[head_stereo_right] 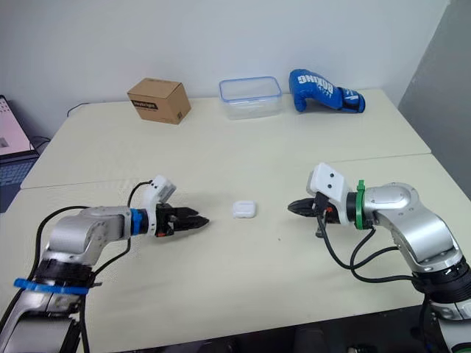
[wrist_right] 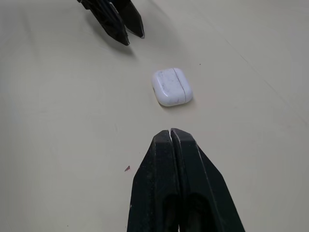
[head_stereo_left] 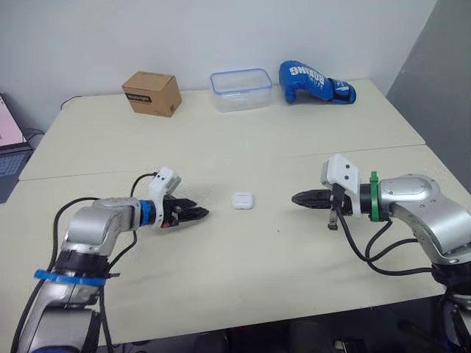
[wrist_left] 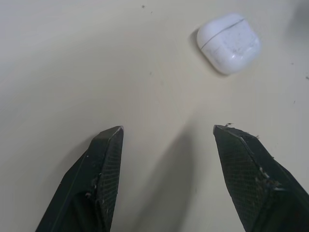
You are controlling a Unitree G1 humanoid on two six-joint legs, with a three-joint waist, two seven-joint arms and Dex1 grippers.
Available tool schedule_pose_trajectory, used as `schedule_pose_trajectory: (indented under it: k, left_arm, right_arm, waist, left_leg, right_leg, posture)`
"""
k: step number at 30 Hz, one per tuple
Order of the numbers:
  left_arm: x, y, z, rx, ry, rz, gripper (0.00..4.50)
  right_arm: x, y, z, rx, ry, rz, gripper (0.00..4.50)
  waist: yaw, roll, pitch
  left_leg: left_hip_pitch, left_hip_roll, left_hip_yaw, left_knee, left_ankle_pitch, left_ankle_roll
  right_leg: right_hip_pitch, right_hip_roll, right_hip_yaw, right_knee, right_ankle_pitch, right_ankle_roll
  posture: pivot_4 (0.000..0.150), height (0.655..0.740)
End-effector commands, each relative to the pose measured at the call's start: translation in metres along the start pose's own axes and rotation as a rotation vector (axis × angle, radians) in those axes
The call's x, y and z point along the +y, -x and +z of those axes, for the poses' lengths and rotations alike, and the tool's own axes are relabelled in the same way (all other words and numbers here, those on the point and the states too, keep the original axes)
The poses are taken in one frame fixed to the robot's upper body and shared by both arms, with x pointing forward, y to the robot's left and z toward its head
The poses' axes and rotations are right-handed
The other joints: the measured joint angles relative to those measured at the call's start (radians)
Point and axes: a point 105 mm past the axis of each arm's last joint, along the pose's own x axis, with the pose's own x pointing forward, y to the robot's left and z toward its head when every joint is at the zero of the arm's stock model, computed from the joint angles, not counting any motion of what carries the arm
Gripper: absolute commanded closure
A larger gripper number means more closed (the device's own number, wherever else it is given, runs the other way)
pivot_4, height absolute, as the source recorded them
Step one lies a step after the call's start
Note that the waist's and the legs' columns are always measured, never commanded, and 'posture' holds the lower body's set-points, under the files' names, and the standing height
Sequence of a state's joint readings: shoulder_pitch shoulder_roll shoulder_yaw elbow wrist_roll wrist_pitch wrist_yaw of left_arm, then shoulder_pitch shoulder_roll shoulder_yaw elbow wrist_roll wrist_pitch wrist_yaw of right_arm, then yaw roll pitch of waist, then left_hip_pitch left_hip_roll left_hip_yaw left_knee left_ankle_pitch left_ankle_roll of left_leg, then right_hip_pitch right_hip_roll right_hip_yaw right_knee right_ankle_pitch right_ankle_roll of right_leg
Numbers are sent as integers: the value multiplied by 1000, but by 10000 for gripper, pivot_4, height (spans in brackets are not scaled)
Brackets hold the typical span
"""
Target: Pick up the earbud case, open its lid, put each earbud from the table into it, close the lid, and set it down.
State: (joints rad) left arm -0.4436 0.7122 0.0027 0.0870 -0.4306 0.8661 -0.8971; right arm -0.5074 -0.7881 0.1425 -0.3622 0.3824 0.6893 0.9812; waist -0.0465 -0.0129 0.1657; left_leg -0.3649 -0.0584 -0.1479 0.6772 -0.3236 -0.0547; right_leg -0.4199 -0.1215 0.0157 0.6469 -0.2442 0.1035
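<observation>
A small white earbud case (head_stereo_left: 243,200) lies shut on the cream table (head_stereo_left: 221,147), midway between my two arms. It shows close up in the left wrist view (wrist_left: 229,43) and in the right wrist view (wrist_right: 172,86). My left gripper (head_stereo_left: 202,214) hovers just left of the case, open with nothing between its fingers (wrist_left: 104,169). My right gripper (head_stereo_left: 296,198) is to the right of the case, shut and empty, tips pointing at it (wrist_right: 170,135). I see no loose earbuds on the table.
At the back of the table stand a brown cardboard box (head_stereo_left: 151,93), a clear plastic container with a blue rim (head_stereo_left: 241,90) and a blue boxing glove (head_stereo_left: 315,82). A laptop (head_stereo_left: 9,143) sits off the left edge. A seam (head_stereo_left: 221,166) crosses the table.
</observation>
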Motion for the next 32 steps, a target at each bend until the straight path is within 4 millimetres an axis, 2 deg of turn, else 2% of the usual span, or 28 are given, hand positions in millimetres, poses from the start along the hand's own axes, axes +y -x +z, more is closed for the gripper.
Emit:
schedule_pose_trajectory:
  k: [1, 5, 8, 15, 22, 27, 32]
  left_arm:
    - [-6, 15, 0, -71, -29, 57, 13955]
    - [-22, 24, -1, -232, -101, 130, 13955]
    - [-29, 30, -11, -265, -84, 201, 13955]
    - [-34, 46, -32, -373, -92, 387, 13955]
    - [-38, 52, -49, -407, -98, 470, 13955]
    - [-35, 50, -59, -370, -98, 474, 13955]
    - [-38, 51, -56, -390, -116, 451, 13955]
  right_arm:
    - [10, 9, 14, -72, 11, -15, 45000]
    - [27, 13, 14, -112, -32, -22, 45000]
    - [32, 14, 12, -129, -65, -62, 45000]
    - [55, 11, -10, -128, -188, -114, 45000]
    - [61, 6, -31, -106, -271, -174, 45000]
    - [56, 4, -30, -112, -277, -189, 45000]
    - [56, 4, -29, -109, -280, -190, 45000]
  waist:
    - [5, 0, 0]
    - [18, 0, 0]
    - [25, 0, 0]
    - [41, -1, 0]
    - [44, 0, 0]
    - [44, 0, 0]
    - [44, 0, 0]
  left_leg:
    - [0, 0, 0, 0, 0, 0]
    - [-1, 0, 0, 0, 0, 0]
    - [-1, 0, 0, 0, 0, 0]
    - [0, 0, 1, 0, 0, 0]
    - [2, 0, 1, 0, -2, 3]
    - [3, 0, 1, 0, -2, 4]
    - [3, 0, 0, 0, -2, 4]
  right_leg:
    - [0, 0, 0, 0, 0, 0]
    - [0, -1, 0, -1, 0, 0]
    - [0, -1, 0, -1, 0, 0]
    - [2, -1, 0, -1, 0, 0]
    - [5, -1, 0, -1, 0, 0]
    - [5, 0, -1, -2, 0, 0]
    - [6, 0, -1, -2, 0, 0]
  posture:
    - [1500, 7307]
    - [1500, 7307]
    - [1500, 7307]
    - [1500, 7307]
    - [1500, 7307]
    - [1500, 7307]
    - [1500, 7307]
